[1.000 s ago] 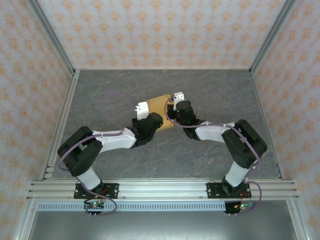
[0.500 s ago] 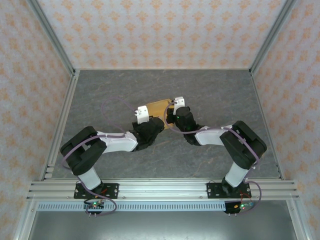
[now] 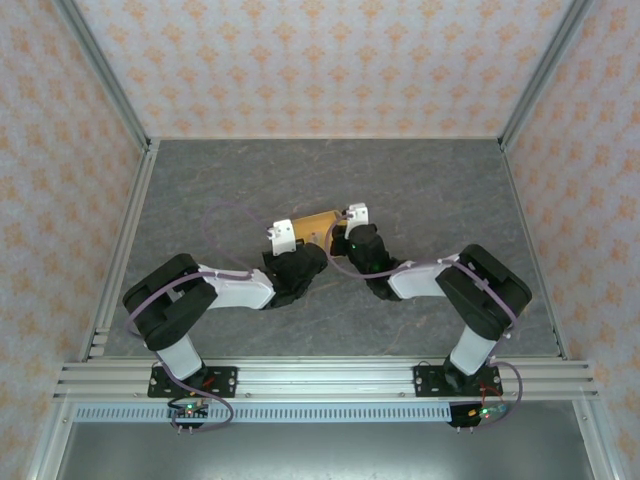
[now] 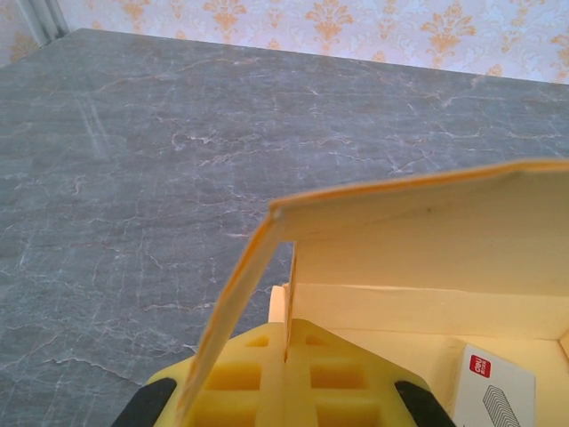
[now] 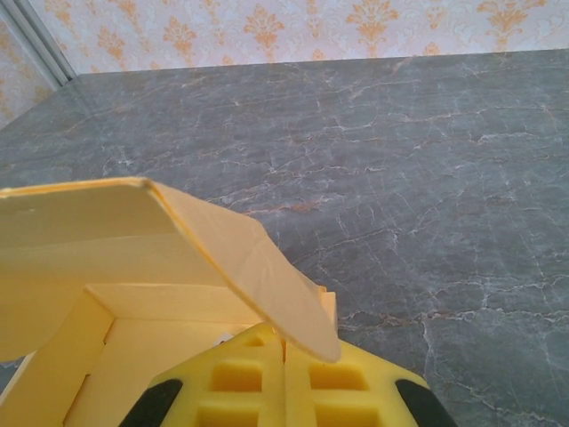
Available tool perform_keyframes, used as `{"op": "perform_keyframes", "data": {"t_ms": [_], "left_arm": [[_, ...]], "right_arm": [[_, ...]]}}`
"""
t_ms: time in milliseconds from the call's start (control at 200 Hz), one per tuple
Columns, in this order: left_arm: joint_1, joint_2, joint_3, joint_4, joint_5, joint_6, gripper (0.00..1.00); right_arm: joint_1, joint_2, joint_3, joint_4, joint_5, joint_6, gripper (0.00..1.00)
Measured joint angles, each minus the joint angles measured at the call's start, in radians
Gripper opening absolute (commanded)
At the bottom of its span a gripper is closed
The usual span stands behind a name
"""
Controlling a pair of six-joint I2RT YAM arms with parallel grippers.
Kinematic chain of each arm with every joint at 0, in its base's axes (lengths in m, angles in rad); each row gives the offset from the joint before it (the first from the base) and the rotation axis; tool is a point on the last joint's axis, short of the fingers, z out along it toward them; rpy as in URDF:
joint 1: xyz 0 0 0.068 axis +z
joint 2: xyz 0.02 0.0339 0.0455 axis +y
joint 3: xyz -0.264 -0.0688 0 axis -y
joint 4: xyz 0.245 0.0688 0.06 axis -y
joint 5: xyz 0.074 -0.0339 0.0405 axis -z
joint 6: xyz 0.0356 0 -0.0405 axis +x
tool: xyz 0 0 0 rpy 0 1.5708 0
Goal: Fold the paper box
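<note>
Both claws pinched tight on the light orange-tan thin cardboard paper box (image 3: 316, 220) btwn them: left claw (image 4: 286, 356), right claw (image 5: 284, 360). Imo swing both sides inward evenly, no yanking.

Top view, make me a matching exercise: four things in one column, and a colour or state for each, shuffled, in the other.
Column one:
1. box
2. table
3. wall
4. left gripper

Column two:
a. grey, marbled
b. shut on a cardboard edge
c. orange-tan, one flap raised
d. pale with an orange pattern

Pairs: 1-c, 2-a, 3-d, 4-b
</note>
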Motion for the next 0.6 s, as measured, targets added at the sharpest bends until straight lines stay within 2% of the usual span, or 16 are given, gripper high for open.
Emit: {"op": "perform_keyframes", "data": {"t_ms": [345,601], "left_arm": [[-0.007,0.0,-0.016,0.002,-0.023,-0.026,0.0],[-0.014,0.0,-0.021,0.003,-0.024,-0.033,0.0]], "right_arm": [[0.076,0.0,0.004,-0.041,0.153,0.103,0.0],[0.077,-0.015,0.084,-0.214,0.189,0.203,0.0]]}}
